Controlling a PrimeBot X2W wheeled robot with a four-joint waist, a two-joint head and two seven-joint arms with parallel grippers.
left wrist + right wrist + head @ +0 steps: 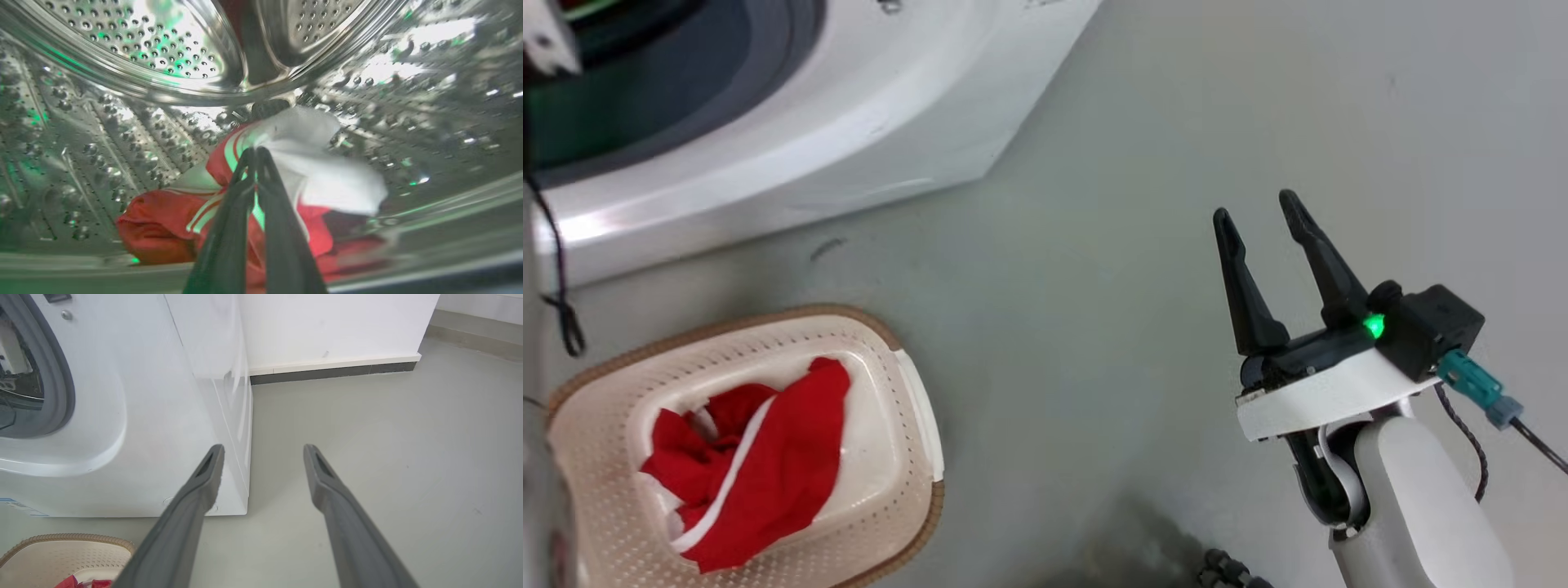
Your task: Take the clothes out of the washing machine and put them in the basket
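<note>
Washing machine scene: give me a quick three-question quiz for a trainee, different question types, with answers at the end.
1. Fill in: the basket holds a ___ garment.
2. True or false: the right pincer is open and empty.
3. The left pincer, shut on cloth, is where? A) in the basket B) in the drum C) touching the right pincer
Key: 1 red; 2 true; 3 B.
</note>
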